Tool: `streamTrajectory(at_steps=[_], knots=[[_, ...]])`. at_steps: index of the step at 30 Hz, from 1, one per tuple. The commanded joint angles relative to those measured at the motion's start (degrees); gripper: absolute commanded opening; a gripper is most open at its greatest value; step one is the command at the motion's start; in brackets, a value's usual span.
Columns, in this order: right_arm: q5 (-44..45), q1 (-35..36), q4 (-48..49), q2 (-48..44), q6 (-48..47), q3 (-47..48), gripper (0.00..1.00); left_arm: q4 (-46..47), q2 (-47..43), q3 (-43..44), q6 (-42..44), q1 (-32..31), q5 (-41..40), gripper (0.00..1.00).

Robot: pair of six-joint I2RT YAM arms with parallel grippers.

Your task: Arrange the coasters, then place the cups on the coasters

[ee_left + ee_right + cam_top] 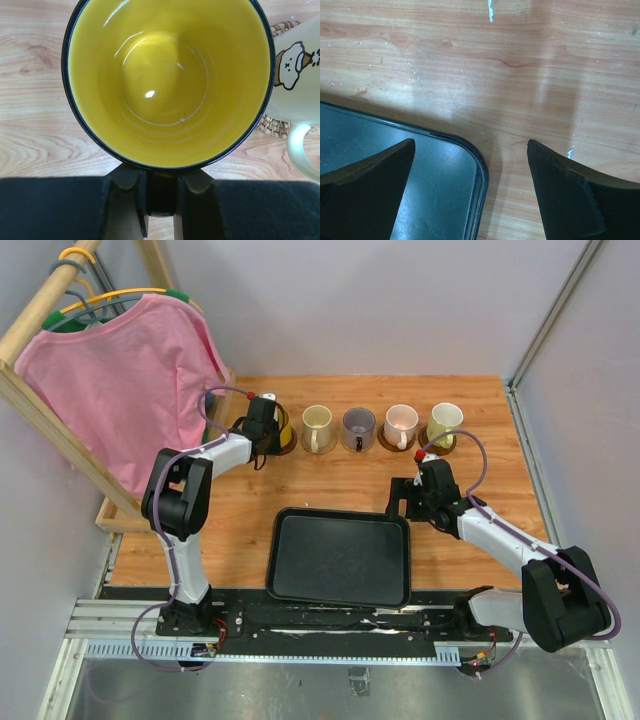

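Bright, even overhead light fills all three views. A small white glint sits inside the glossy yellow ceramic cup (150, 93). The black rectangular plastic tray (435, 175) carries a dull sheen, and soft, broad shadows cross the wooden tabletop (555, 100).

This is a robot test cell in a lab, not a lived-in room. Plain grey panel walls (400, 300) close in a light wooden tabletop (330, 480) on three sides. Two black-and-white robot arms (185, 490) trailing purple cables are bolted to a slotted aluminium rail (110, 625) at the near edge. Household items stand as staged props: a pale wooden clothes rack (45, 305) with a pink T-shirt (130, 390), a black rectangular plastic tray (340, 560) and a row of small handled mugs (317, 425).
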Motion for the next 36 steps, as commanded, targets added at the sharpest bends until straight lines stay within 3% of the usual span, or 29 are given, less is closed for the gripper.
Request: streamTrajectory(at_steps=[1,9,15,17,36], knots=[[-0.42,0.01,0.70,0.16,0.53,1.41,0.95,2.90,1.03,1.51,0.93,-1.11,-0.55,0.01],[-0.47,0.01,0.52,-0.20,0.53,1.39,0.95,-0.27,1.39,2.54,1.67,-1.92,-2.39,0.04],[-0.85,0.04,0.69,-0.10,0.59,1.54,0.95,-3.11,0.31,3.30,1.99,-2.79,-5.50,0.44],[-1.07,0.02,0.76,-0.10,0.72,1.55,0.95,-3.71,-0.06,3.28,2.00,-3.02,-6.24,0.53],[-1.43,0.10,0.33,-1.54,1.02,1.04,0.95,-3.85,-4.13,0.63,1.47,-3.35,-11.16,0.58]])
